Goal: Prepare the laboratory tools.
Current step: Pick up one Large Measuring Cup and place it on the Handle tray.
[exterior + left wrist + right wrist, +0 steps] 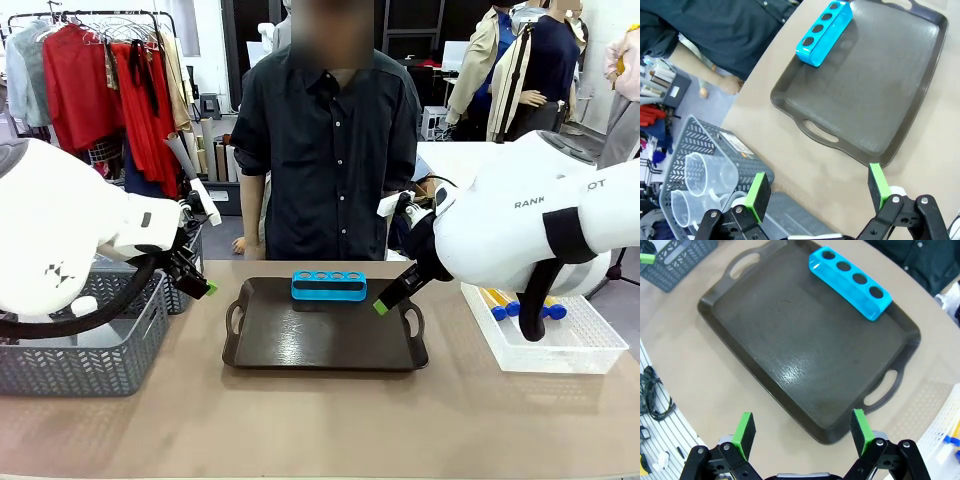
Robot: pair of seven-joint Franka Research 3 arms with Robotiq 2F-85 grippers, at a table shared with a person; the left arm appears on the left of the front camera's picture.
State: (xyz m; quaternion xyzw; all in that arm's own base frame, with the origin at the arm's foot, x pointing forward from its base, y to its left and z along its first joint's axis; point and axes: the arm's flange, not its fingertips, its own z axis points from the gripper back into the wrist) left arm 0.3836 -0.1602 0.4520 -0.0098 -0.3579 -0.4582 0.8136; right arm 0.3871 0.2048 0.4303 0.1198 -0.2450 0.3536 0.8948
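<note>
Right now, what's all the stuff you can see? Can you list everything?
table: one, tan, under everything
tray: one, dark, with handles, middle of the table
tube rack: one, blue, four empty holes, at the tray's far edge
mesh baskets: two, grey, left of the tray
clear containers: two, see-through, inside a grey basket
lattice bin: one, white, right of the tray
tubes: several, yellow-orange with blue caps, lying in the white bin, some partly hidden
person: one, dark shirt, standing at the far side
left fingers: two, black with green pads, open, left of the tray
right fingers: two, black with green pads, open, over the tray's right side
</note>
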